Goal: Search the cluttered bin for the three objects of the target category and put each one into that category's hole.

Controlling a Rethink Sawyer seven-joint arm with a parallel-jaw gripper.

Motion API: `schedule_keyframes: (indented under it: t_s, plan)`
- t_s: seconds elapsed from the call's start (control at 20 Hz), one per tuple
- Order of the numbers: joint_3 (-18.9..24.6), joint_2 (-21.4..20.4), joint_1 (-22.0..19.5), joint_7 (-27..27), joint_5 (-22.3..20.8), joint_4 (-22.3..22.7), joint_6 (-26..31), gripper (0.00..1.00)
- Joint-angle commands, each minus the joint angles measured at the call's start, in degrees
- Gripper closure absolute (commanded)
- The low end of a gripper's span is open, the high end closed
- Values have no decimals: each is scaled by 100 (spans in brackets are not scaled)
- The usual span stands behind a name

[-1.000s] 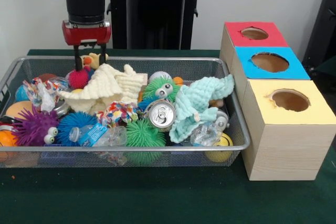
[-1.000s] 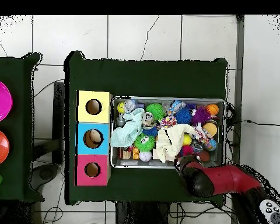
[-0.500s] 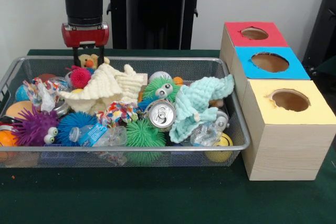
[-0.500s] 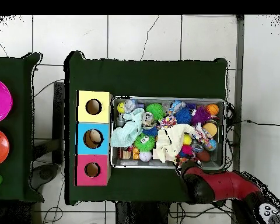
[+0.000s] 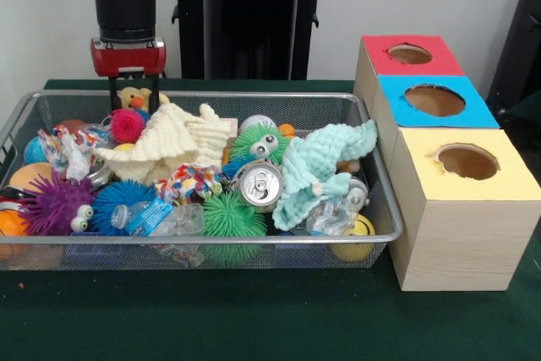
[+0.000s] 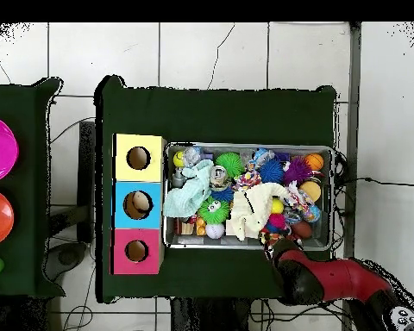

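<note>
Pink spiky ball [image 5: 127, 124] lies free in wire bin [image 5: 203, 95], round and bristly. Gripper [image 5: 127, 97] above it; front view can't settle its state, nor can overhead.

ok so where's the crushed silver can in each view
Front view: the can lies mid-bin near the front rim, open top facing the camera.
Overhead view: the can sits in the bin's upper left part.
Shared landmark: the mint cloth beside it.

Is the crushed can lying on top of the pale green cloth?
No, the crushed can lies beside the pale green cloth, resting on the spiky balls to its left.
</note>
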Motion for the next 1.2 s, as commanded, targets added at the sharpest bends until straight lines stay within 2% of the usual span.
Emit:
schedule_keyframes:
  t_s: [0.05,0.15,0.2,0.4,0.9,1.0,1.2]
  plan:
    - [-347,480,-63,50,-512,14,300,0]
    - [-446,476,28,120,-555,10,239,0]
    - [-479,470,68,143,-552,8,233,100]
    - [-600,453,229,176,-594,-41,230,100]
    - [-576,490,304,15,-449,-118,414,100]
    - [-495,483,264,5,-367,-107,443,100]
    - [-41,129,196,-255,65,-32,908,100]
